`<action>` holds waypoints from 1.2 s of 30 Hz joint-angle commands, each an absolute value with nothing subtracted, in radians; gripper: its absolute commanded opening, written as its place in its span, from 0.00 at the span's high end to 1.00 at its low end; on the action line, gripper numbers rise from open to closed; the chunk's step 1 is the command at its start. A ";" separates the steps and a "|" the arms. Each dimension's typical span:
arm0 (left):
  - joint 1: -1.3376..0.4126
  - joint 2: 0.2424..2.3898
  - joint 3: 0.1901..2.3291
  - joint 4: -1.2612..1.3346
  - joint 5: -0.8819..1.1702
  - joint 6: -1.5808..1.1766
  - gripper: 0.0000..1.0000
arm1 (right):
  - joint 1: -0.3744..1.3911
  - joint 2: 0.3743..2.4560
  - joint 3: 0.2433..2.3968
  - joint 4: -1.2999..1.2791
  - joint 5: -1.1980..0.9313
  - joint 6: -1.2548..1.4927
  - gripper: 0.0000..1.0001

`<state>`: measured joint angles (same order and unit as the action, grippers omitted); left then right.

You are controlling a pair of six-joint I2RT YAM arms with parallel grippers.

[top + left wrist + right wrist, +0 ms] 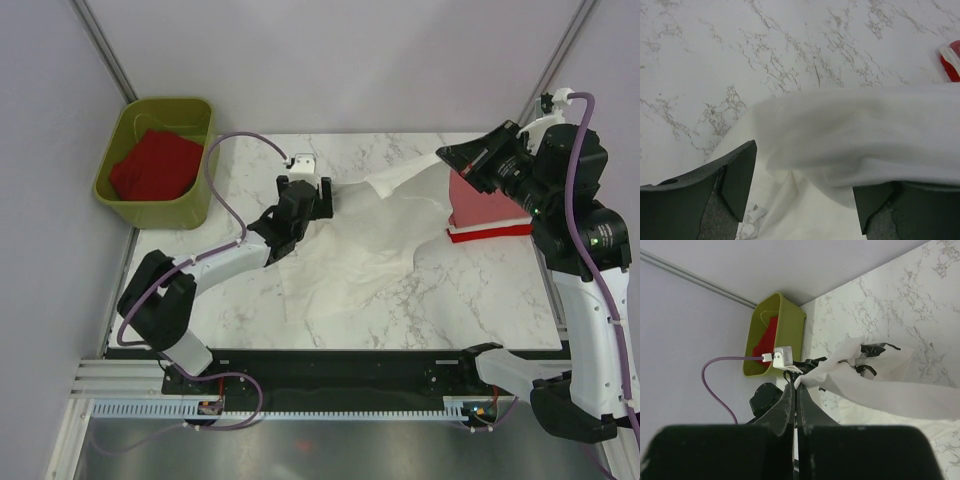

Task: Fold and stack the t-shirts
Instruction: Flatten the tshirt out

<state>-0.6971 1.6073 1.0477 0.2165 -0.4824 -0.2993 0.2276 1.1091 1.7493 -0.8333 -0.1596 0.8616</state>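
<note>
- The white t-shirt (360, 245) is spread, rumpled, over the middle of the marble table (470, 310). One part of it is drawn up off the surface toward 2 o'clock.
- The right gripper (796, 382) is seen at 2 o'clock, raised above the table. Its jaws are pressed together, and an edge of the white t-shirt is pinched between their tips. From there the cloth is stretched in a taut band.
- The left gripper (304, 203) is placed at the shirt's 10 o'clock edge, low over the table. Its fingers (735, 175) are held wide apart. A soft fold of the white cloth is seen lying between them, and no squeeze on the fold can be made out.
- A folded salmon pink t-shirt (478, 200) is laid at 3 o'clock on top of a red t-shirt (492, 231). Only the near edge of the red one is shown, and this stack is just beside the white shirt's right end.
- An olive-green tub (150, 212) is set off the table's corner at 10 o'clock. A second red t-shirt (155, 165) is bundled inside it.
</note>
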 commanded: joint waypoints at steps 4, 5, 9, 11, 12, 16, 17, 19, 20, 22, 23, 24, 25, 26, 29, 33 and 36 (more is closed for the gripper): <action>-0.684 1.456 1.025 0.166 -0.477 -0.344 0.33 | 0.229 1.074 1.760 -0.778 -0.173 0.841 1.00; -0.684 1.445 1.026 0.161 -0.477 -0.331 0.37 | 0.229 1.074 1.758 -0.779 -0.187 0.839 1.00; -0.684 1.396 1.039 0.123 -0.480 -0.311 0.42 | 0.230 1.071 1.767 -0.787 -0.190 0.836 1.00; -0.684 1.372 1.042 0.092 -0.502 -0.307 0.42 | 0.230 1.068 1.775 -0.796 -0.186 0.827 1.00; -0.683 1.364 1.043 0.084 -0.511 -0.305 0.44 | 0.230 1.065 1.775 -0.796 -0.181 0.827 1.00; -0.681 1.332 1.071 0.020 -0.572 -0.288 0.65 | 0.230 1.043 1.756 -0.801 -0.158 0.815 1.00; -0.680 1.328 1.097 -0.036 -0.587 -0.287 0.65 | 0.230 1.037 1.755 -0.804 -0.150 0.810 1.00; -0.677 1.335 1.118 -0.081 -0.624 -0.284 0.63 | 0.230 1.025 1.755 -0.802 -0.124 0.810 1.00; -0.675 1.339 1.121 -0.101 -0.644 -0.293 0.62 | 0.232 1.022 1.759 -0.802 -0.117 0.810 1.00; -0.670 1.339 1.100 -0.117 -0.650 -0.316 0.62 | 0.230 1.014 1.775 -0.802 -0.104 0.811 1.00; -0.660 1.339 1.069 -0.117 -0.632 -0.362 0.62 | 0.230 1.011 1.779 -0.802 -0.101 0.813 1.00; -0.655 1.344 1.056 -0.107 -0.605 -0.383 0.62 | 0.230 1.009 1.784 -0.804 -0.101 0.818 1.00; -0.652 1.348 1.040 -0.100 -0.562 -0.418 0.62 | 0.232 1.005 1.784 -0.804 -0.103 0.821 1.00; -0.652 1.356 1.020 -0.092 -0.552 -0.434 0.62 | 0.232 1.003 1.784 -0.802 -0.106 0.821 1.00; -0.652 1.414 1.008 -0.080 -0.560 -0.468 0.62 | 0.230 0.994 1.769 -0.801 -0.117 0.830 1.00; -0.644 1.486 1.003 -0.071 -0.601 -0.477 0.64 | 0.230 0.983 1.758 -0.805 -0.126 0.831 1.00; -0.626 1.528 0.977 -0.029 -0.577 -0.472 0.71 | 0.230 0.982 1.753 -0.810 -0.138 0.831 1.00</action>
